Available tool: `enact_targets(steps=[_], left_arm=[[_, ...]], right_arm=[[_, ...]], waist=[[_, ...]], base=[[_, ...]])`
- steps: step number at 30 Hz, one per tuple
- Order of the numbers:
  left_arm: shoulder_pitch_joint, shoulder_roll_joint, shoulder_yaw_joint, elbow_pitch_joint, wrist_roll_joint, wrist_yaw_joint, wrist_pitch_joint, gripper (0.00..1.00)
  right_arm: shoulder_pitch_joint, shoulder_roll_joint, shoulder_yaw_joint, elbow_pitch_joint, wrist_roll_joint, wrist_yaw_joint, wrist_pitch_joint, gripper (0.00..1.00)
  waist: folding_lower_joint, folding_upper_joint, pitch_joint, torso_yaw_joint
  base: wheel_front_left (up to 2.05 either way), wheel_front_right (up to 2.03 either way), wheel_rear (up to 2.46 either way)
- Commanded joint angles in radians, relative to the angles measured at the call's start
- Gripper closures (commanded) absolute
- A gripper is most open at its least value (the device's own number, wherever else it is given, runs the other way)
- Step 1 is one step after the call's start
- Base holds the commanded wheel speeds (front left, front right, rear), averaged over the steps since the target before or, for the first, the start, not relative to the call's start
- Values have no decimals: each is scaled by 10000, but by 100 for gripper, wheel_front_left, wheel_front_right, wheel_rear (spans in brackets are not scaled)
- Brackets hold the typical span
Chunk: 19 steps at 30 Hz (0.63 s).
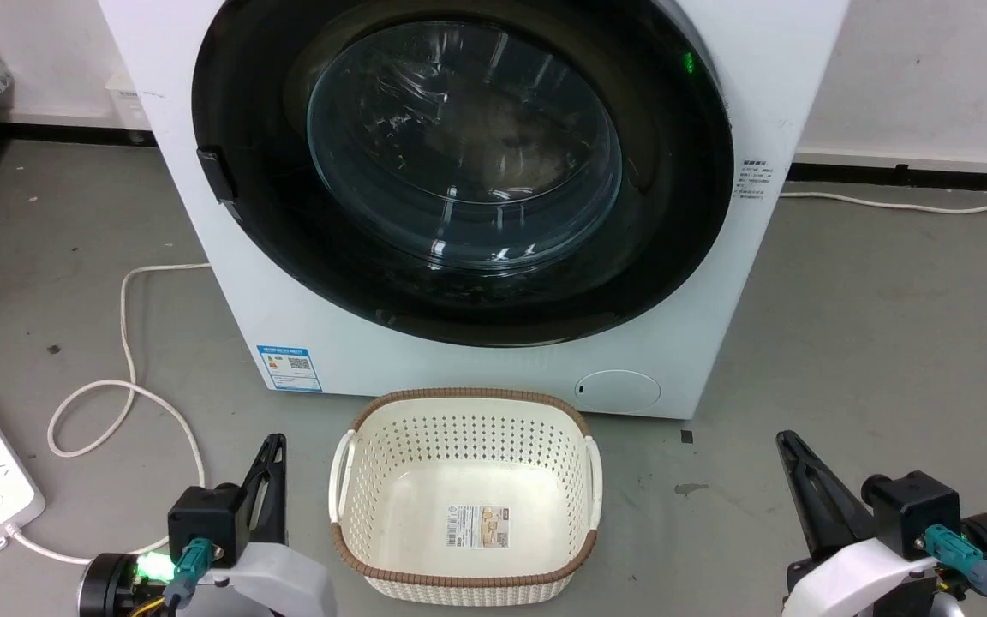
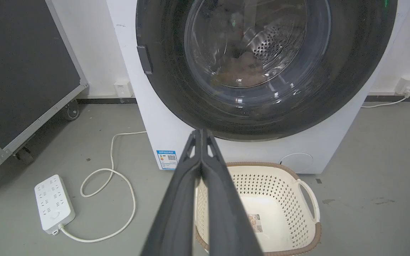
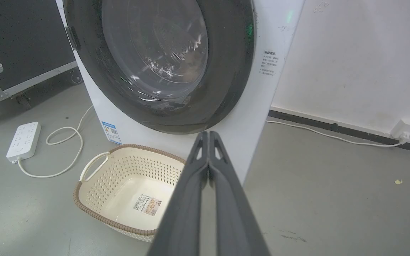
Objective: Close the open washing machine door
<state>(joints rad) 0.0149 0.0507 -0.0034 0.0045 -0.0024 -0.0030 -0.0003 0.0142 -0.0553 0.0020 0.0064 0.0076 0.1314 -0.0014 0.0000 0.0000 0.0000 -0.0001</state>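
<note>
Washing machine door (image 1: 673, 214): round, glossy black, clear glass bowl at centre, flush against white machine front (image 1: 502, 377), ahead of and above both grippers. Left gripper (image 2: 200, 132), right gripper (image 3: 208, 133): fingers pressed together, empty, touching nothing.

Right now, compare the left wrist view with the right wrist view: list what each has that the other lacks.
Left wrist view: the left claw, shut, and the round cover low on the machine's front. Right wrist view: the right claw, shut, and the printed label. Both: the washing machine door, the basket and the power strip.
</note>
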Motion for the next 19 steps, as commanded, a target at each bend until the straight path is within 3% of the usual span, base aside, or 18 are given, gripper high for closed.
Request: enact_targets(steps=[1,19], left_arm=[[-149,-5,34,-45,24,30,3,100],[-149,-5,34,-45,24,30,3,100]], right_arm=[[-142,51,-20,-64,-76,-7,14,100],[-142,51,-20,-64,-76,-7,14,100]], waist=[[0,0,0,1],[0,0,0,1]], base=[[0,0,0],[0,0,0]])
